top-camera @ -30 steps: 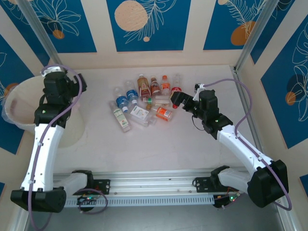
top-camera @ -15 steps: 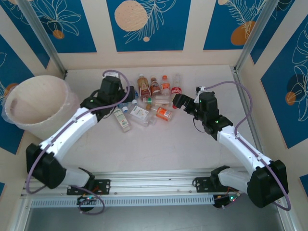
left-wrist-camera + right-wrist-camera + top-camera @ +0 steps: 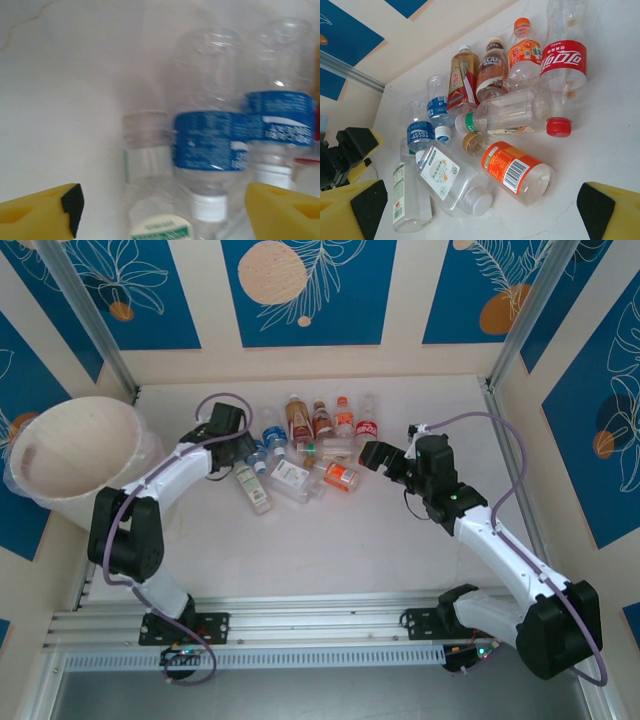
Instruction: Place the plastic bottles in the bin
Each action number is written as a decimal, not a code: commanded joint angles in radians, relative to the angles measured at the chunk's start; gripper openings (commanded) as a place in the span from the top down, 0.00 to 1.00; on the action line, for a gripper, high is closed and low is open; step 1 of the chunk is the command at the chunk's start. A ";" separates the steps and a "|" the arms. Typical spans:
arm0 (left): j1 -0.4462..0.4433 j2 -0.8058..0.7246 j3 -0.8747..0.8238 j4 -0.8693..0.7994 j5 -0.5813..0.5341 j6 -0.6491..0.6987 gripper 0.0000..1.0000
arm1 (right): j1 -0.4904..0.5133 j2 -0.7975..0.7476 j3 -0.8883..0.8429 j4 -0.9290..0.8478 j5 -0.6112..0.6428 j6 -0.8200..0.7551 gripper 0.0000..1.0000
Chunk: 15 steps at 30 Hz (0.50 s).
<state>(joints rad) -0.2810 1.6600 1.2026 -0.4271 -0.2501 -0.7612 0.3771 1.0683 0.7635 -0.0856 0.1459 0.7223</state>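
Since both arms are at the plastic bottles (image 3: pixel 300 455), it comes down to who's lined up better.

Top view: left gripper (image 3: pixel 243 447) is at the pile's left edge, right gripper (image 3: pixel 372 455) is just beside its right edge, and the bin (image 3: pixel 85 440) is off to the left.

Left wrist: jaws spread wide, green-and-white-label bottle (image 3: pixel 212 145) dead ahead between them, cap away from the gripper, long axis running away.

Right wrist: jaws wide too, orange-label bottle (image 3: pixel 517 172) lying crosswise ahead.

Left's nearer the bin, so my guess is it grabs first.
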 commanded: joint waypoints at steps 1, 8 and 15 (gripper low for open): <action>0.045 -0.006 -0.047 0.071 0.079 -0.024 0.21 | -0.009 -0.033 -0.025 -0.018 0.024 -0.021 0.01; 0.053 0.129 0.015 0.046 0.120 -0.005 0.28 | -0.012 -0.037 -0.027 -0.016 0.027 -0.005 0.01; 0.058 0.241 0.073 0.076 0.109 -0.023 0.37 | -0.015 -0.056 -0.026 -0.041 0.031 -0.004 0.01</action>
<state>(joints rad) -0.2253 1.8809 1.2392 -0.3779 -0.1555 -0.7765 0.3668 1.0428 0.7437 -0.1120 0.1577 0.7212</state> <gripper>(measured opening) 0.636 0.990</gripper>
